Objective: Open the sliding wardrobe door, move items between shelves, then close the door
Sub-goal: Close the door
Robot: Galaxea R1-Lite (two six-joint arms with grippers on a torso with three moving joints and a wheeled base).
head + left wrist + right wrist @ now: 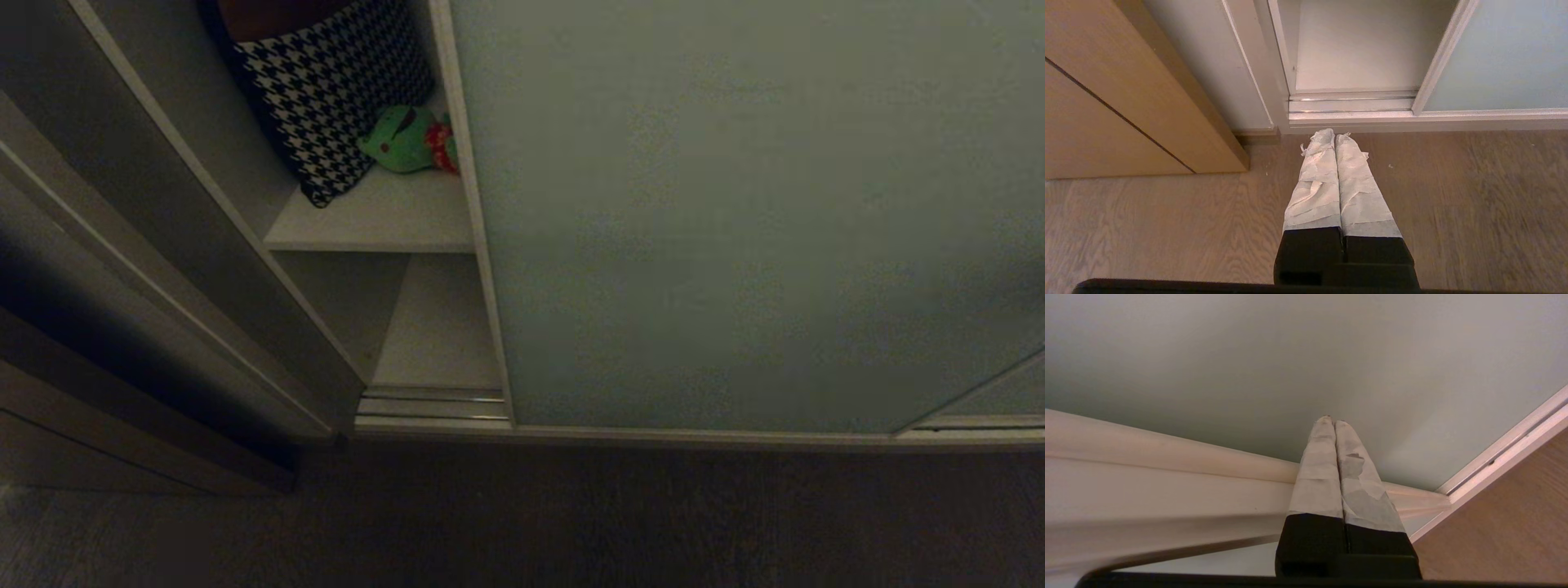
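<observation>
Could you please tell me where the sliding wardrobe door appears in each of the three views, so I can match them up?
Head view: the sliding wardrobe door fills the middle and right, its frame edge beside the green plush toy.
Left wrist view: the door's lower corner sits at upper right, beyond the shut left pincer.
Right wrist view: the door fills the upper picture, behind the shut right pincer.
Shared landmark: the floor track.

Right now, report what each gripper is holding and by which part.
Nothing is held. The left gripper is shut on itself above the floor. The right gripper is also shut, empty, its tips at the sliding wardrobe door.
</observation>
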